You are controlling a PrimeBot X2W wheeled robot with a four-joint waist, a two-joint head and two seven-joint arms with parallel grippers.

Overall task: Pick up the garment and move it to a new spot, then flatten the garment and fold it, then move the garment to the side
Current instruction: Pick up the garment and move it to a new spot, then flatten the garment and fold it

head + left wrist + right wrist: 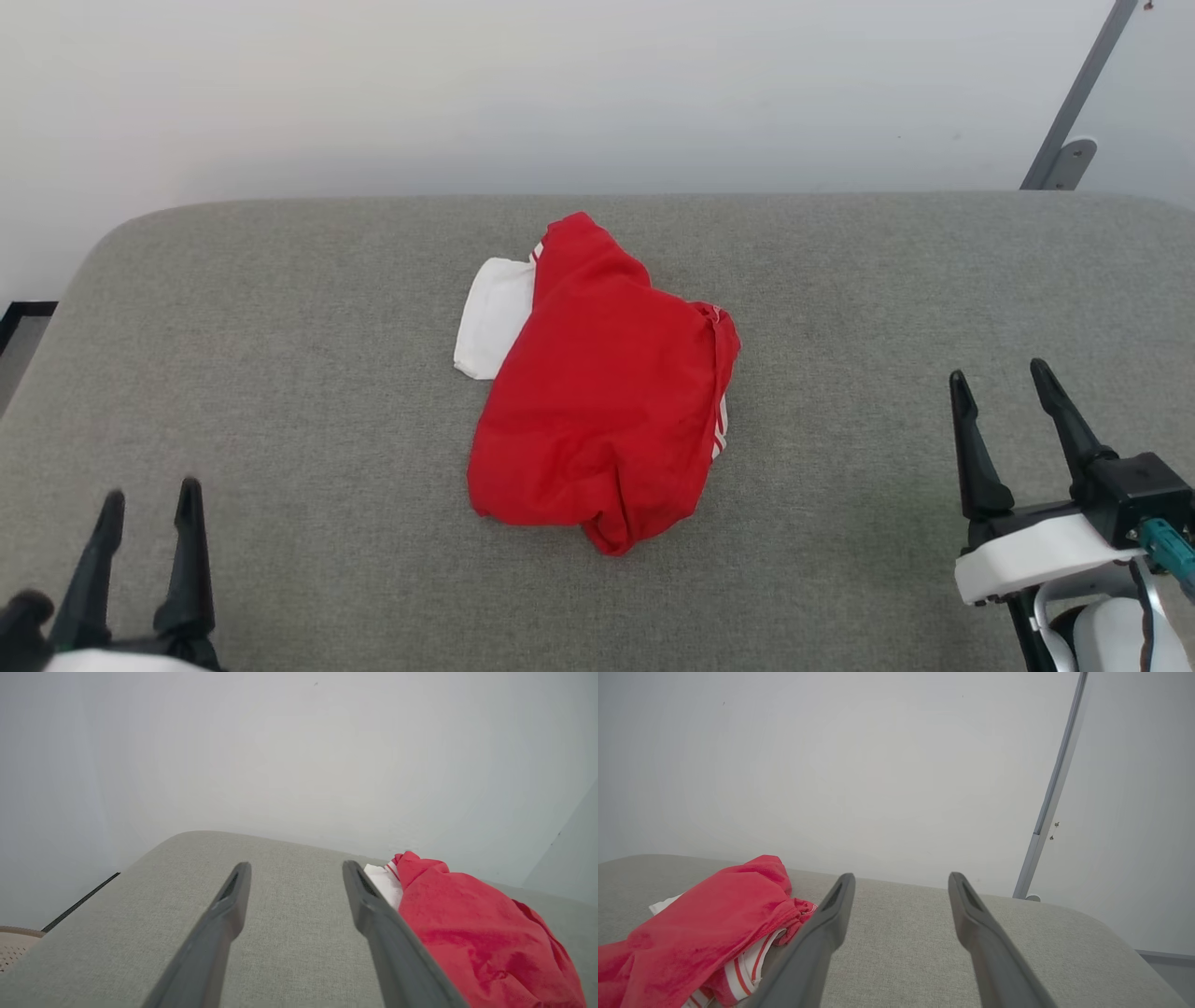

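Lying bunched, the garment (602,392) runs near-to-far, white sleeve (493,317) far-left; left gripper (151,493), right gripper (999,371) both released

Lighting's soft and even, pretty bright overall, no hard glare anywhere. The white wall (597,84) fades a bit grey toward the corners in both wrist views (wide-angle vignetting, looks like). Only a faint shadow hugs the near edge of the garment (602,392) on the fabric-covered desk (280,373). The head view is sharp enough to show the weave. In the wrist views the close-up gripper fingers (226,924) look soft, and the desk's far edge curves, maybe partly the lens.
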